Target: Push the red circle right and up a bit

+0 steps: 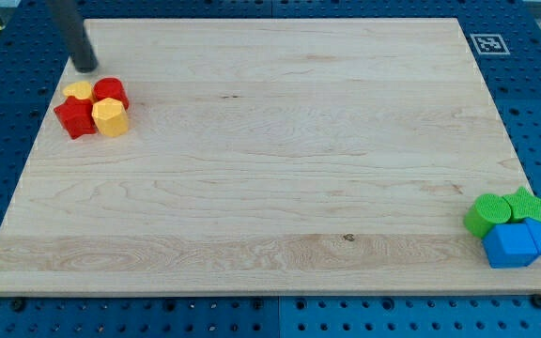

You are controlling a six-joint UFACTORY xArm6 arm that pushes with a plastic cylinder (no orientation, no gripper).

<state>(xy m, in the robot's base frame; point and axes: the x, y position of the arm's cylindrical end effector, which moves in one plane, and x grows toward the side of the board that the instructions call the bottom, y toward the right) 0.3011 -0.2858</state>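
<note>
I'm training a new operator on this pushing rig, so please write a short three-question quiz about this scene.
1. True or false: my tip sits at the view's upper left, just above the red circle.
2. Which blocks cluster at the view's lower right? A) red and yellow B) green and blue
3. Fill in: the red star lies to the view's ___ of the yellow hexagon.

Key: 1 true; 2 B; 3 left.
</note>
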